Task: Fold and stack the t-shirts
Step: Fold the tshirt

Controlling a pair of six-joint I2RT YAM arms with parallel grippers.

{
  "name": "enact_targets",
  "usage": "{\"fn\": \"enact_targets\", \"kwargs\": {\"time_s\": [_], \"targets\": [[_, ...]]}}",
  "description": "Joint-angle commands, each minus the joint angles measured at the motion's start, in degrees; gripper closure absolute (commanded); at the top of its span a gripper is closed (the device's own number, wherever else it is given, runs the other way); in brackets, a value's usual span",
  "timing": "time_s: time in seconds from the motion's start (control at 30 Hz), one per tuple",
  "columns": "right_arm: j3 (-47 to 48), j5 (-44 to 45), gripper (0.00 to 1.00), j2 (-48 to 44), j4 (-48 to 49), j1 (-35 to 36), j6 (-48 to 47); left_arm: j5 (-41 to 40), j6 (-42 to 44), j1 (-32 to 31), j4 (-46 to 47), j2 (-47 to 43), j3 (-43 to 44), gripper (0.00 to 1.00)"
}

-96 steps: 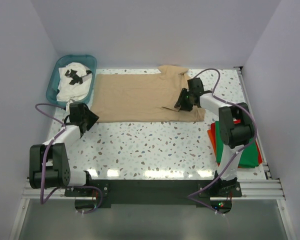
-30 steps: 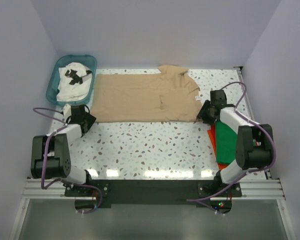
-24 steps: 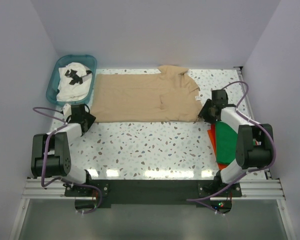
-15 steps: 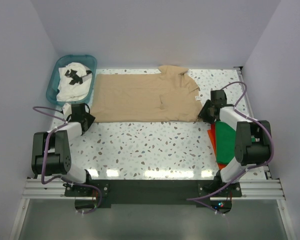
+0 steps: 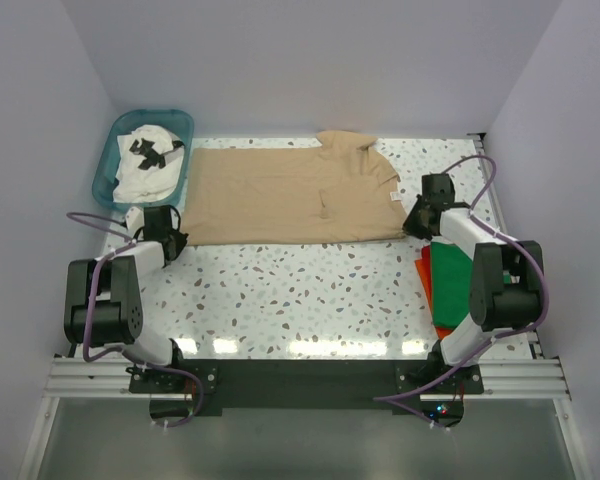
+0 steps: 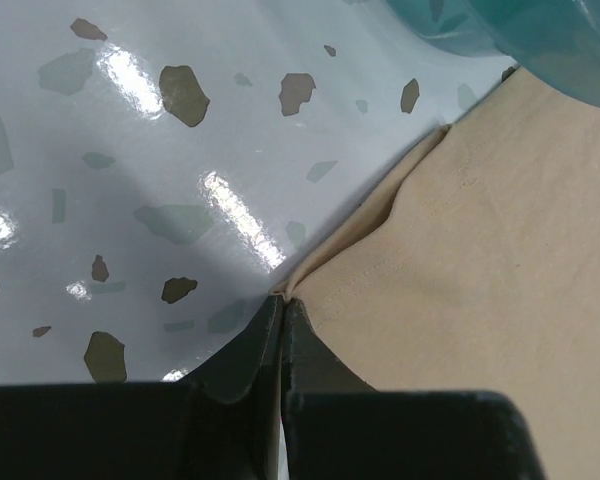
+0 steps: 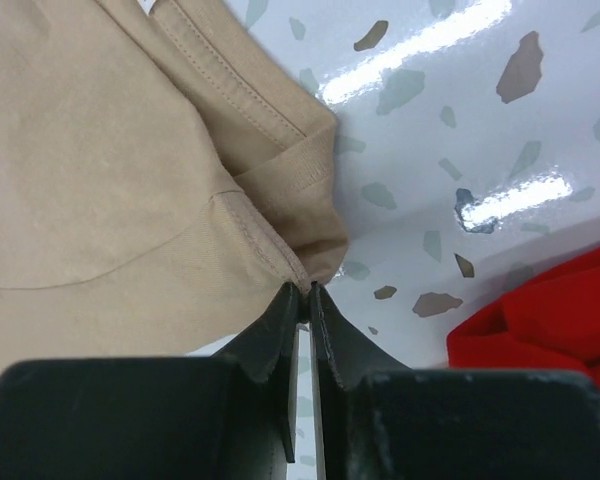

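**Both grippers pinch the near corners of the tan t-shirt, set for a fold**

The tan t-shirt [image 5: 290, 195] lies spread flat across the far half of the speckled table [image 5: 300, 290], its hem towards the teal basket [image 5: 104, 176] and its collar to the right. The left gripper [image 6: 282, 305] has its fingers pressed together on the near hem corner. The right gripper [image 7: 306, 295] shows only a thin slit between its fingers, nipping the near corner at the sleeve end. Taking both near corners at once probably lets the arms lift that edge evenly and carry it over without skew. The white printed t-shirt [image 5: 145, 168] is heaped in the basket, unfolded. The green t-shirt [image 5: 470, 285] rests folded on the red-orange t-shirt [image 5: 425, 275] at the right, apparently the stack, beside the working area.
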Motion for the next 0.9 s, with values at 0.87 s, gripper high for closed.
{"fn": "enact_targets", "kwargs": {"time_s": [0.87], "targets": [[-7.68,3.66,0.99,-24.03,-13.79,-0.48,-4.52,-8.89,1.72,0.83,-21.54,-21.66,-2.66,1.00]]}}
